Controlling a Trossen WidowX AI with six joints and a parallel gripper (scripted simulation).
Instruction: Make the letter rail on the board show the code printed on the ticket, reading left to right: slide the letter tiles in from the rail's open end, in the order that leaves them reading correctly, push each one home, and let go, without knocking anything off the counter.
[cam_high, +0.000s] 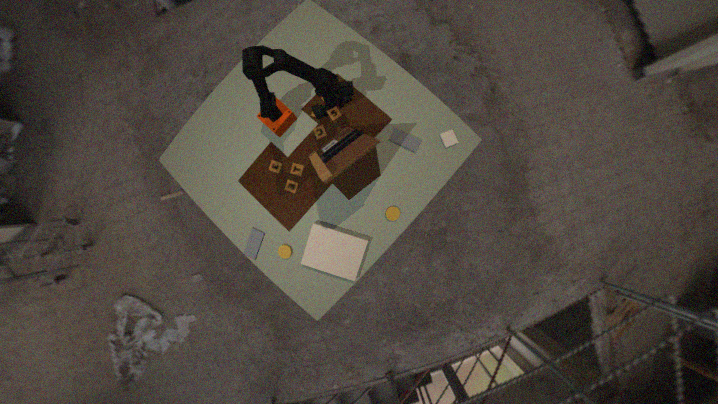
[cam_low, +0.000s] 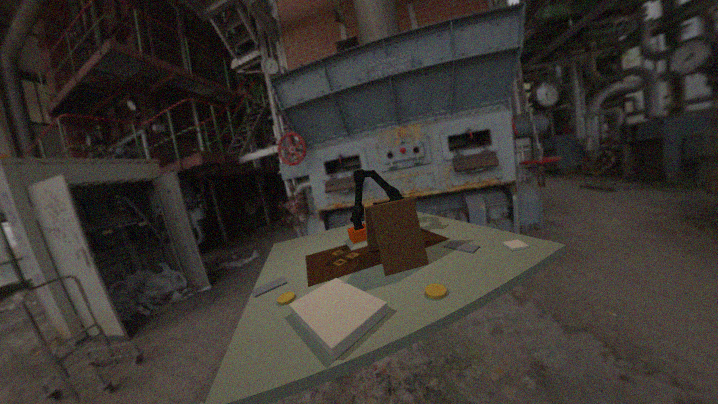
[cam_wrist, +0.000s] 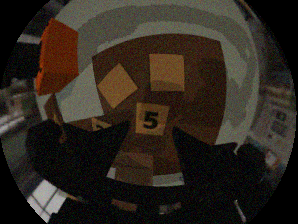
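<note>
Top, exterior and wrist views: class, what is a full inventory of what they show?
Counter: one, pale green, centre
Brown surface: count unclear, on counter
Marked tiles: five, tan, on brown surface
Plain-faced tiles: two, tan, beyond the "5"
Board: one, brown, counter's middle
Rail: one, dark, on board
Ticket: one, white, beside rail
Slabs: two, grey, counter edges
Discs: two, yellow, flanking large block
Large block: one, whitish, near counter corner
Small square: one, whitish, far corner
Machinery: count unclear, blue-grey, background
Orange block: one, arm's foot
Arm: one, black
Gripper: one, black, by "5", empty
</note>
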